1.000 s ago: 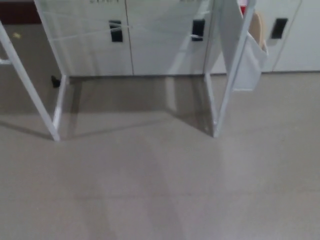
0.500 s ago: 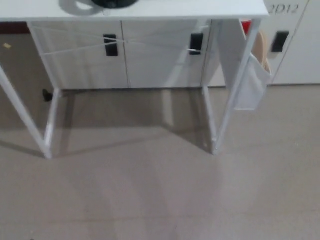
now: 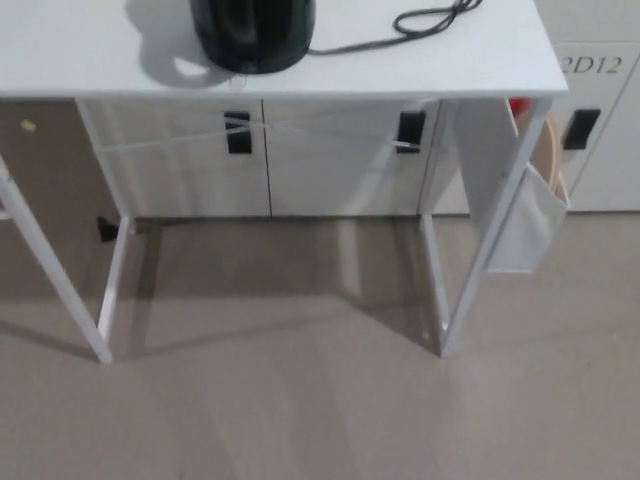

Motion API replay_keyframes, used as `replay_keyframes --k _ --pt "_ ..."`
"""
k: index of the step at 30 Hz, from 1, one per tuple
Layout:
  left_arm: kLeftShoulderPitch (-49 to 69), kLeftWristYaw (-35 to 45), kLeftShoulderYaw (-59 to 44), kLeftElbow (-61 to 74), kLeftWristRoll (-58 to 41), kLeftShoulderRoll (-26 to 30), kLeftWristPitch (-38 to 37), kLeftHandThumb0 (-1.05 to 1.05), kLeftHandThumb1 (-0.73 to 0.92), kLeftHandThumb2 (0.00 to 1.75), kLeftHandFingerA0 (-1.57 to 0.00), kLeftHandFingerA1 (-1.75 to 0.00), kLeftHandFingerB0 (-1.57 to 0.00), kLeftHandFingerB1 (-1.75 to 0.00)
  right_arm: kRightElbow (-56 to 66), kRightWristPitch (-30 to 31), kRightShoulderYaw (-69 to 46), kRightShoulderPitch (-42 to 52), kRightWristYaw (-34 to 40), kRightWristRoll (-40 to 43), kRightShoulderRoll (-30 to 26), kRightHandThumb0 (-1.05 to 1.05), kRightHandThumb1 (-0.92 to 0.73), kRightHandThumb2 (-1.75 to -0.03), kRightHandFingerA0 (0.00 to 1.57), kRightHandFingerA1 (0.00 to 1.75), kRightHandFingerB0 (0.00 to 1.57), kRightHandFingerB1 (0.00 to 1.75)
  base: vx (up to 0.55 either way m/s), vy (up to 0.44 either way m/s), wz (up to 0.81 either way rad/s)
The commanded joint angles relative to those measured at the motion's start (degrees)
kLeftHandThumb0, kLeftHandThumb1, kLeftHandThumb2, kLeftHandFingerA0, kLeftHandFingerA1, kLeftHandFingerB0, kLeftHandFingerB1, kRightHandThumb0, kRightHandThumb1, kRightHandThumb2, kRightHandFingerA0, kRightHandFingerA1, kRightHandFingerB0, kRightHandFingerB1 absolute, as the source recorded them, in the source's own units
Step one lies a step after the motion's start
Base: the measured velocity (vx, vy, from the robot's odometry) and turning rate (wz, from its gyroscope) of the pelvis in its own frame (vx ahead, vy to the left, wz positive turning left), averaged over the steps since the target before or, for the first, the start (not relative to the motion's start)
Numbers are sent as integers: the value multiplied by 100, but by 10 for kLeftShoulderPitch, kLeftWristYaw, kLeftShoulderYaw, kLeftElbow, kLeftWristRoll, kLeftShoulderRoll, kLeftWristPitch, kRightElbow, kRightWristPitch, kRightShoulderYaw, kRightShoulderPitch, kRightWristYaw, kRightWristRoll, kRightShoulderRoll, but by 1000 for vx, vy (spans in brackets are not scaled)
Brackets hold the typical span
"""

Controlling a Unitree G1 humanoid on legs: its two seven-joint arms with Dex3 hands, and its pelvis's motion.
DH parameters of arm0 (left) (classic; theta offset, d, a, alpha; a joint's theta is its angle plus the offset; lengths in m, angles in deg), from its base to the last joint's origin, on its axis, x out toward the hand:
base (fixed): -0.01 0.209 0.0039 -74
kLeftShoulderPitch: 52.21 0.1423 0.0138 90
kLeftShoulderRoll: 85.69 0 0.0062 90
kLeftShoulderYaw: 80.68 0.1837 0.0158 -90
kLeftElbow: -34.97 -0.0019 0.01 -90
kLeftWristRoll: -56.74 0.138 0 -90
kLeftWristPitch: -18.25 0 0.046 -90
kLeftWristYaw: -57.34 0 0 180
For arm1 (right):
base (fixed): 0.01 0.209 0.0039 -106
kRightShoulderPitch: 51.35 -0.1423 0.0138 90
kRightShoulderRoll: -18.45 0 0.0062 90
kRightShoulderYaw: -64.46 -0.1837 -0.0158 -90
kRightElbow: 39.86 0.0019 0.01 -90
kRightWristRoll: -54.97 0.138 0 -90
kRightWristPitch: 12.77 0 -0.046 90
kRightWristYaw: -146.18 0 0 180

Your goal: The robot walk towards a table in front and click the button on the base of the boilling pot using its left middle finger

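Observation:
A white table stands ahead, its top filling the upper part of the head view. On it, at the top centre-left, sits the black boiling pot on its base; only the lower part shows and the button is not distinguishable. A black power cord runs from the pot to the right across the tabletop. Neither of my hands appears in the picture.
White table legs reach down to the grey floor. A white fabric pouch hangs off the table's right side. White cabinets with black handles line the wall behind the table.
The camera has tilted up and drawn nearer: the tabletop, pot and cord have come into view, and the table legs sit lower in the picture than before.

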Motion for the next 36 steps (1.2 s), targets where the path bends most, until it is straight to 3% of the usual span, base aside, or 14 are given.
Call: replay_keyframes --k 1,5,6,7,8,19,31,32,33,36 --pt "11 -2 4 -1 10 8 -19 -55 46 80 -62 -54 -43 -48 14 6 0 20 -4 2 -9 -33 -69 -60 59 54 50 47 248 -100 17" --pt "8 -2 6 7 7 5 -4 -53 46 79 -62 -54 -42 -47 12 6 -1 14 -9 6 -10 -33 -69 -60 60 54 51 48 220 -26 -3" --pt "6 -1 4 7 2 2 4 -52 46 78 -62 -54 -43 -47 10 9 -2 9 -10 6 -11 -37 -52 -89 55 65 42 58 188 65 -14" --pt "6 1 3 10 -1 0 6 -53 46 78 -63 -54 -44 -48 10 11 -3 7 -11 8 -11 -37 -51 -89 55 65 41 58 197 102 -17" --pt "7 1 4 13 0 1 5 -53 46 79 -62 -54 -43 -47 11 11 -3 6 -11 7 -12 -34 -69 -60 59 54 49 47 204 155 -24" --pt "-7 -7 9 3 12 9 -5 -54 47 80 -64 -55 -45 -49 15 16 8 -11 2 -13 -20 -33 -70 -60 62 54 53 48 267 175 -2" --pt "-16 -12 10 0 21 12 -11 -54 48 80 -67 -56 -47 -49 15 23 9 -16 7 -19 -20 -33 -70 -61 61 53 53 48 158 -44 4" --pt "-13 -13 11 6 23 14 -7 -49 57 58 -74 -42 -53 -36 7 16 9 -21 5 -16 -20 -33 -70 -60 61 54 53 48 190 -116 -3" --pt "-12 -14 12 8 26 15 -7 -54 48 81 -67 -56 -46 -49 5 14 10 -21 7 -18 -20 -33 -70 -61 61 54 53 48 174 -97 -1" --pt "-9 -13 12 19 26 14 5 -55 48 80 -69 -56 -48 -49 -3 12 10 -25 8 -17 -20 -32 -69 -60 62 55 53 48 178 -27 -8"
